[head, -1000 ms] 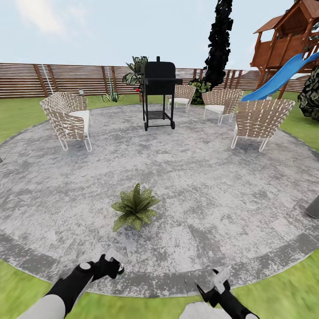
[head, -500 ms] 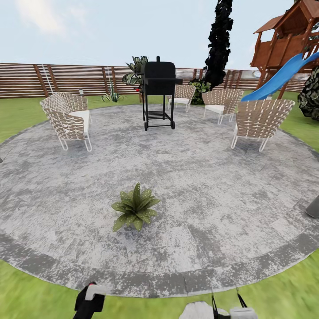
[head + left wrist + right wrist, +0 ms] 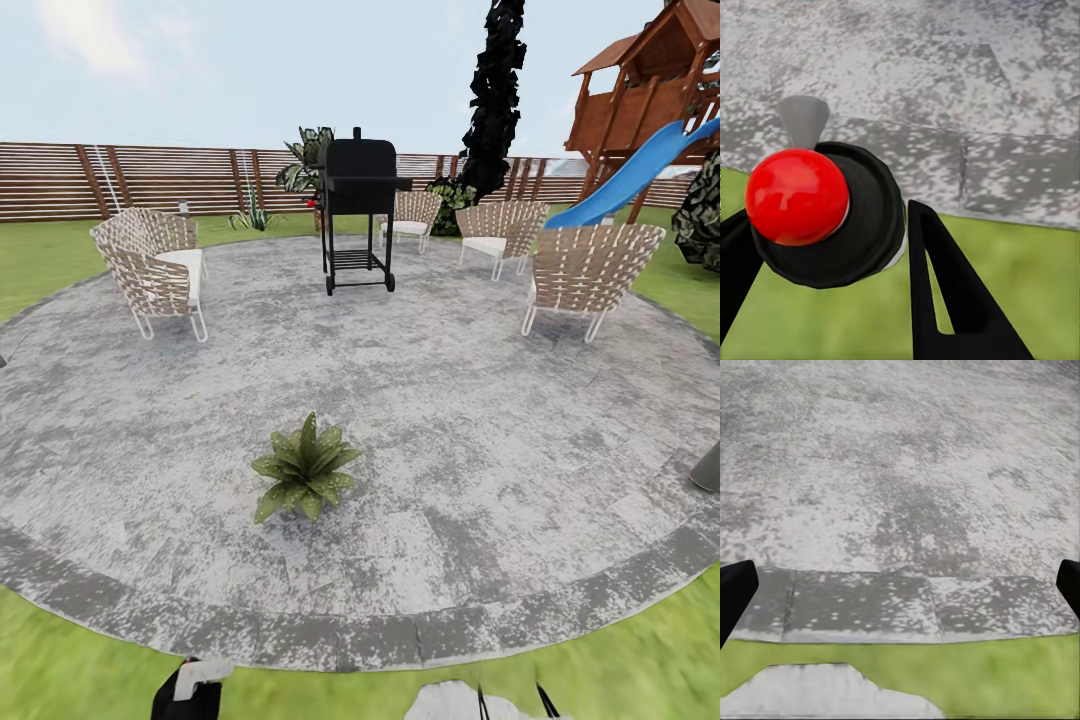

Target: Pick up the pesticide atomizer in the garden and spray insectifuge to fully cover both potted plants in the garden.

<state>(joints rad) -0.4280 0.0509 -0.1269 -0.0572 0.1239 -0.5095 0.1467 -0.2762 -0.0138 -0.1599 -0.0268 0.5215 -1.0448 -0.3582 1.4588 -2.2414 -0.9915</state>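
Moved: both arms dropped lower since earlier.
Left gripper (image 3: 825, 247): pinching the pesticide atomizer (image 3: 825, 214).
Right gripper (image 3: 900, 592): fingers spread.
Potted plant (image 3: 303, 470): 12 o'clock, on patio (image 3: 480, 440).

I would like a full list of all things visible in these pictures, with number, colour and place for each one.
potted plant: one, green speckled leaves, on the patio, near side
patio: one, round, grey paved, centre of the lawn
grill: one, black, far side of the patio
chairs: four, beige woven with white cushions, around the patio's far half
fence: one, brown slatted wood, along the back
slide: one, blue, on a brown wooden play tower, far right
dark tree: one, near black, behind the chairs
lawn: green, around the patio
pesticide atomizer: one, dark with red tip, between the left fingers
left gripper: black, bottom edge of the head view
right gripper: black fingers wide apart, above the patio's edge
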